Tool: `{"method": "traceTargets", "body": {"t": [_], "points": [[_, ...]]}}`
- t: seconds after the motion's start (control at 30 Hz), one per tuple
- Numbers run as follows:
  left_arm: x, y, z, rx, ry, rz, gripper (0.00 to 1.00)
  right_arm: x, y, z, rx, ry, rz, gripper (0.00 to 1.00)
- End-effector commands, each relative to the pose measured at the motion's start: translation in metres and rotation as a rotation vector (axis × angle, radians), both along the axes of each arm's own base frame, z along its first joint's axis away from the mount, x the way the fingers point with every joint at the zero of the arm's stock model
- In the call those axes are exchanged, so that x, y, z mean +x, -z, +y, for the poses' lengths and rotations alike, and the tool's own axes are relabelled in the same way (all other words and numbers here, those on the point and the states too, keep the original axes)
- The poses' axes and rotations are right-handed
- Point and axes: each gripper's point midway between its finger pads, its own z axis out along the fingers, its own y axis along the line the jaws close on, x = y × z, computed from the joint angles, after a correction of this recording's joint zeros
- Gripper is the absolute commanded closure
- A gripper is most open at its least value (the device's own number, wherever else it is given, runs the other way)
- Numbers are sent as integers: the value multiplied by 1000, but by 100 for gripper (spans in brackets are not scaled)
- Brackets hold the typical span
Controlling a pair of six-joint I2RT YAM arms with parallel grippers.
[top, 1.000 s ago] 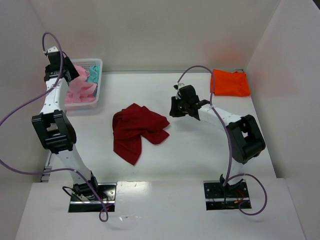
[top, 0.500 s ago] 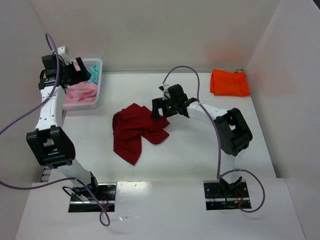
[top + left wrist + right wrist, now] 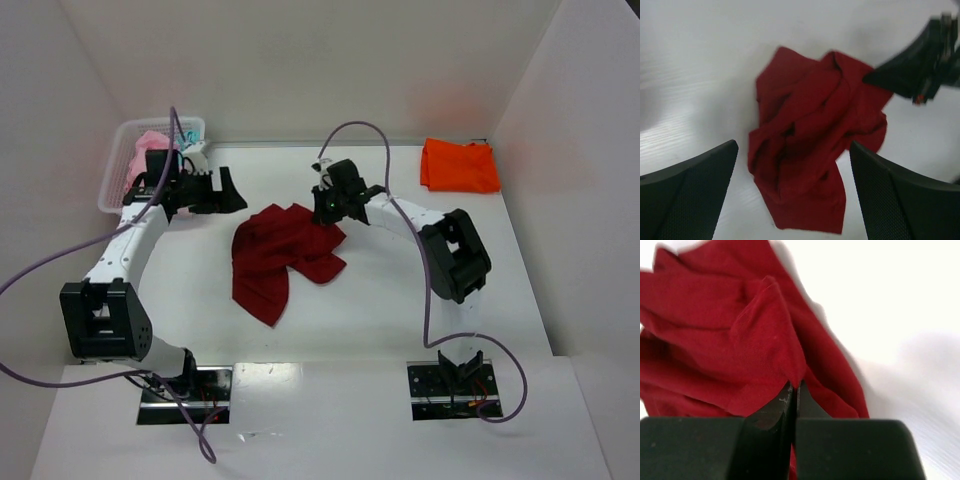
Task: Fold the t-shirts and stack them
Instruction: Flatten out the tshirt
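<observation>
Dark red t-shirt [image 3: 280, 252] nipped between closed right fingers [image 3: 767, 432]; left fingers [image 3: 687, 192] wide apart, empty

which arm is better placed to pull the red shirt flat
Right, probably: the right fingers are shut on a fold of the red shirt; the left fingers stand open, off it.

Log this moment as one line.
right gripper: shut on red shirt | left gripper: open, empty | orange shirt: far right
</observation>
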Motion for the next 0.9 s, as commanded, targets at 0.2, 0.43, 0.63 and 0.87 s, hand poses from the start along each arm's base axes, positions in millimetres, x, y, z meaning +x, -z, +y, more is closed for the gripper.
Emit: {"method": "traceTargets", "body": {"t": [0.2,0.43,0.63,0.87], "points": [[-33,66,-111,98,316,132,0,53,-132,-87,19,260,-289,99],[-38,128,-152,197,338,250,1,38,-133,-96,32,296,-279,99],[-14,139,-193,193,241,182,8,38,-130,-101,24,326,-278,99],[-3,163,-191,238,108,223,38,38,-133,-132,29,396,-268,99]]}}
